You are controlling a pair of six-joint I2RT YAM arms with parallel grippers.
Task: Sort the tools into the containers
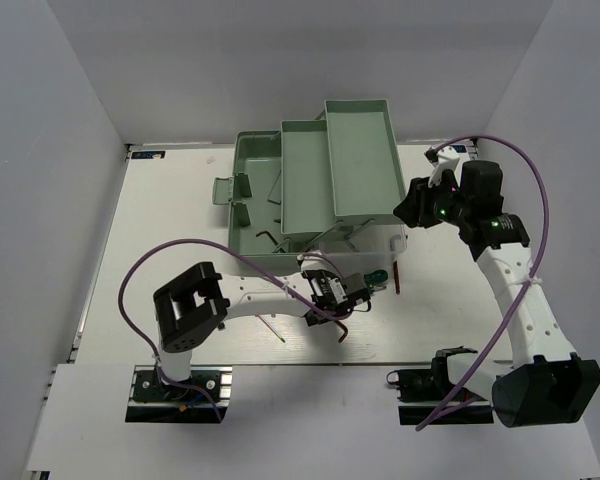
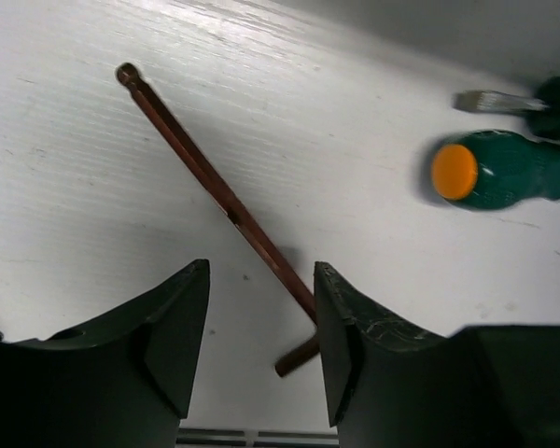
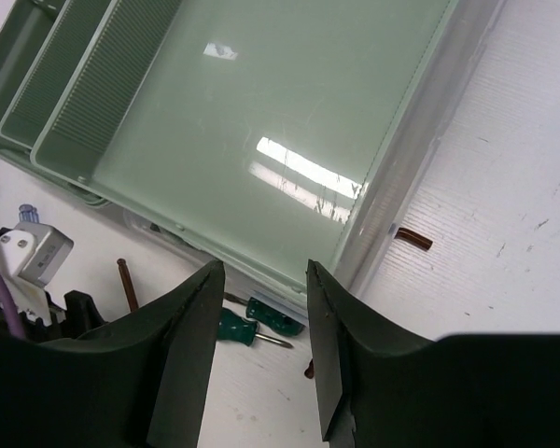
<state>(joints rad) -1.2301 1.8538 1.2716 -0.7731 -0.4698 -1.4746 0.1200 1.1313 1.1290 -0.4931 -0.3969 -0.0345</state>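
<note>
My left gripper (image 1: 348,308) (image 2: 261,280) is open and low over the table, in front of the mint-green toolbox (image 1: 250,160). A reddish-brown L-shaped hex key (image 2: 215,187) lies on the table between its fingers, its bend close to the right finger (image 2: 355,345). A stubby green-and-orange screwdriver (image 2: 499,170) (image 1: 377,277) lies just to the right, with a second one (image 2: 551,98) behind it. My right gripper (image 1: 408,208) (image 3: 263,280) is open and empty, above the near right corner of the right tray (image 1: 365,150) (image 3: 261,112). Both screwdrivers (image 3: 235,327) show below it.
Another hex key (image 1: 265,236) lies in the toolbox base. More hex keys lie on the table: one partly under the clear bin's front right corner, a thin one (image 1: 271,328) near the left arm. White walls enclose the table.
</note>
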